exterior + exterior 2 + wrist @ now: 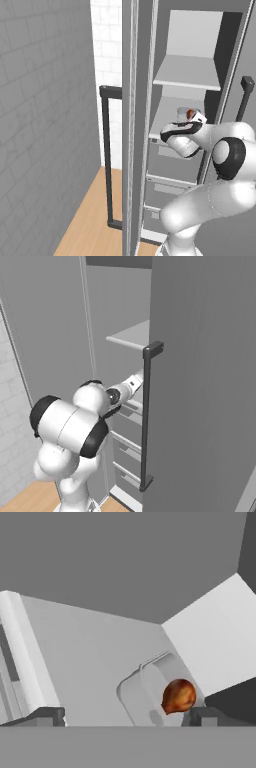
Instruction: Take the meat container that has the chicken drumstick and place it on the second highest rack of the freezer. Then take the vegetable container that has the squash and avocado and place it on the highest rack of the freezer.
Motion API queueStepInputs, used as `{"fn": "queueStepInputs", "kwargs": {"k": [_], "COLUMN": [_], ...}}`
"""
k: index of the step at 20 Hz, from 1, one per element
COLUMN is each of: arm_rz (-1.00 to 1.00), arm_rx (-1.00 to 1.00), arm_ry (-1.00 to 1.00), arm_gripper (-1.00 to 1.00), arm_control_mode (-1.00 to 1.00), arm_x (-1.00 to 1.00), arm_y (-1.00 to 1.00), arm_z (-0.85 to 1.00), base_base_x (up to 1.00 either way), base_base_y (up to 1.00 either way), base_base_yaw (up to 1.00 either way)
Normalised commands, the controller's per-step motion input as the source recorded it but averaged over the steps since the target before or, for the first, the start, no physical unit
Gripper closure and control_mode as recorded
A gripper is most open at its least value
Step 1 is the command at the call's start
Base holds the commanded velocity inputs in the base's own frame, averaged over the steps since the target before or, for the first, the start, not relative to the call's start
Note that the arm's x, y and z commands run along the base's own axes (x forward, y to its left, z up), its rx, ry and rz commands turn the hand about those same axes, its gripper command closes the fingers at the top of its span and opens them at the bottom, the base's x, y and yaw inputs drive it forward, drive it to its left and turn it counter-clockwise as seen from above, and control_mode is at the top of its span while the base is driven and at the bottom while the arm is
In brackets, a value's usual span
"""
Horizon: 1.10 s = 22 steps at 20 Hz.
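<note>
The arm reaches into the open freezer [200,30], its hand at the level of the lower of the two open shelves. In the hand view the gripper [125,717] stands wide, its two dark fingertips [47,716] far apart at either side of the bottom, gripping nothing. Between them, just ahead, a pale tray [145,694] sits flat on the second rack [90,657], and the glossy orange-brown drumstick [178,696] lies in the tray, toward its right end as this view shows it. In the left base view the drumstick [190,114] peeks out just above the white wrist, on the second rack [165,117], with grey drawers [172,167] below it and the top rack [187,72] above it, bare where visible. In the right base view the forearm passes behind the dark vertical handle [146,416] of the grey door beside it, and the edge of the top rack [132,336] shows above.
</note>
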Motion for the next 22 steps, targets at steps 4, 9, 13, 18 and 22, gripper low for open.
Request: {"fn": "queueStepInputs", "kwargs": {"k": [4,9,13,18,22], "arm_rz": [-0.01,-0.03,-0.05,-0.10,-0.14], "arm_rx": [0.00,0.00,0.00,0.01,0.01], "arm_ry": [0.00,0.01,0.07,0.25,0.26], "arm_gripper": [-1.00,-1.00,-1.00,-1.00,-1.00], "arm_control_mode": [-1.00,-1.00,-1.00,-1.00,-1.00], "arm_x": [-0.06,0.00,-0.25,-0.69,-0.44], "arm_y": [0.01,0.00,0.01,0.06,0.13], "arm_z": [0.80,0.94,0.77,0.48,0.79], "base_base_x": [0.00,0.00,0.00,0.00,0.00], "base_base_y": [0.00,0.00,0.00,0.00,0.00], "base_base_yaw": [0.00,0.00,0.00,0.00,0.00]}}
